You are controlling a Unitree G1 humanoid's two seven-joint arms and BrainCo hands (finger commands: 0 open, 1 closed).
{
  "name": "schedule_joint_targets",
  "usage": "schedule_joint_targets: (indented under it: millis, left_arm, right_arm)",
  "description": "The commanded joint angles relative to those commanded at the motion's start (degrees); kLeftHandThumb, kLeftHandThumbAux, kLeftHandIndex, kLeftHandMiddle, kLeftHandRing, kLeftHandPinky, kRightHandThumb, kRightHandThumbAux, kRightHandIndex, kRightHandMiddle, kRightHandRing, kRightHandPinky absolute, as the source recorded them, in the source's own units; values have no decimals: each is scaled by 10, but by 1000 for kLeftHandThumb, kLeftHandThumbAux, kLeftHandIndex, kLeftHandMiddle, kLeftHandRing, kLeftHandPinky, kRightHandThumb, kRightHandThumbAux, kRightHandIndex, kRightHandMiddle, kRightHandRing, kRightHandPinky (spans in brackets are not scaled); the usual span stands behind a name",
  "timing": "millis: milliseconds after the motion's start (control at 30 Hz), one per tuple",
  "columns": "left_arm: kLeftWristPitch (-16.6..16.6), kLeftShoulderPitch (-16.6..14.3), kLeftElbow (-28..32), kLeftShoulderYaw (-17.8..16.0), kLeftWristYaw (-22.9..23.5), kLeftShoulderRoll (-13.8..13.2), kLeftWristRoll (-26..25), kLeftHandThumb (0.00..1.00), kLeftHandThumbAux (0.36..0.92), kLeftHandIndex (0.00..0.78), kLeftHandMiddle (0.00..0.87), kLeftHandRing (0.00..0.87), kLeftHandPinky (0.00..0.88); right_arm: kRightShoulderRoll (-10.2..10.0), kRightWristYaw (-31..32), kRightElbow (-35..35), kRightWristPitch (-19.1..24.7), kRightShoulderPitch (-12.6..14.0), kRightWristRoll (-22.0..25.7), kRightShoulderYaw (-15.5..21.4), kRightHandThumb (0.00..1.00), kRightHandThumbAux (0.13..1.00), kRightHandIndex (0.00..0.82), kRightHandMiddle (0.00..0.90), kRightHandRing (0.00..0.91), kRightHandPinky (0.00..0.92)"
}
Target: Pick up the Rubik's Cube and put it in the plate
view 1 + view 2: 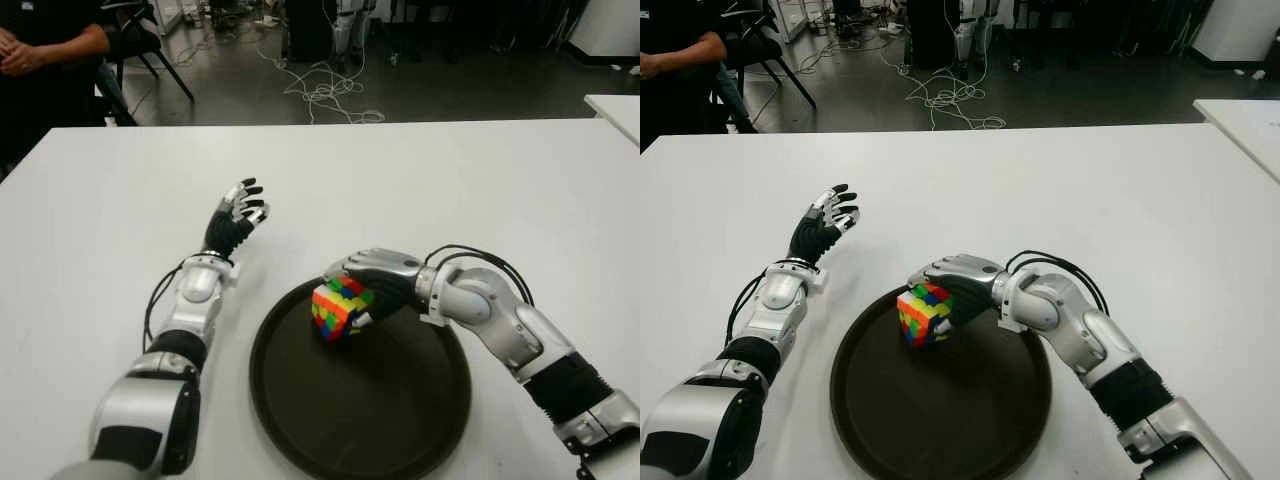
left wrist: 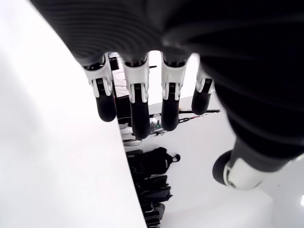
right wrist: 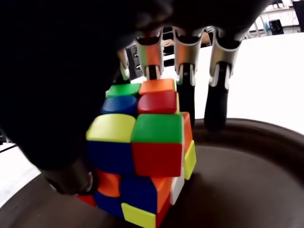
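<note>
Rubik's Cube (image 1: 340, 308) sits tilted on one corner inside the plate (image 1: 400, 420), near its far-left rim, so it looks carried rather than set down. Right hand (image 1: 372, 285) wraps it from above, fingers (image 3: 185, 71) curled down the far side and thumb under the near side. Plate floor toward the centre lies bare: room to lower and release. Left hand (image 1: 237, 220) shows left of the plate above the table (image 1: 480, 180), fingers spread, holding nothing.
</note>
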State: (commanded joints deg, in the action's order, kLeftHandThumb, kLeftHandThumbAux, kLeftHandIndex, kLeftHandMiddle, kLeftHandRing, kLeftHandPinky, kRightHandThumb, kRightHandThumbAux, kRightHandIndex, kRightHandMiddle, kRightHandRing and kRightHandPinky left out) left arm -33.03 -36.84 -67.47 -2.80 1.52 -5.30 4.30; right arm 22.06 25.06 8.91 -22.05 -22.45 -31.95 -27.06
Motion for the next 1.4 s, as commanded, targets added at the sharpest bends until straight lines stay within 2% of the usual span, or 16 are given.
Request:
schedule_joint_targets:
  millis: [67, 133, 200, 233, 300, 367, 467, 1133, 1400]
  left_arm:
    - [0, 0, 0, 0, 0, 0, -1, 167, 625, 128, 188, 189, 155]
    - [0, 0, 0, 0, 0, 1, -1, 167, 618, 126, 183, 186, 157]
    - [-2, 0, 1, -1, 1, 1, -3, 166, 617, 124, 182, 186, 163]
    - [-3, 0, 1, -2, 2, 2, -4, 167, 624, 124, 183, 189, 175]
    - [-5, 1, 2, -3, 4, 2, -5, 171, 634, 124, 183, 190, 184]
    - [-7, 1, 2, -3, 5, 3, -6, 175, 643, 123, 181, 189, 189]
    - [-7, 1, 2, -4, 5, 3, -7, 175, 643, 123, 180, 186, 183]
    - [-5, 0, -1, -6, -3, 4, -7, 182, 667, 123, 186, 185, 159]
    - [-6, -1, -2, -4, -7, 2, -4, 182, 659, 123, 183, 188, 193]
  right_arm:
    - [-2, -8, 3, -4, 5, 7, 3, 684, 744, 398, 257, 293, 311]
    - [-3, -11, 5, -5, 7, 12, 5, 675, 746, 396, 185, 216, 226]
    - [-3, 4, -1, 7, 6, 20, 5, 670, 747, 395, 142, 170, 182]
    - [-3, 12, -4, 15, 5, 23, 5, 431, 774, 261, 92, 119, 143]
    - [-3, 25, -9, 27, 3, 26, 4, 220, 791, 140, 47, 68, 105]
    - [-4, 29, -11, 33, 3, 27, 4, 90, 792, 62, 19, 30, 78]
    - [-6, 25, -14, 38, 6, 28, 7, 29, 776, 23, 6, 9, 62]
    - [-3, -6, -9, 26, 4, 14, 13, 0, 744, 14, 0, 0, 44]
    - [5, 6, -15, 34, -2, 14, 14, 0, 727, 4, 0, 0, 21]
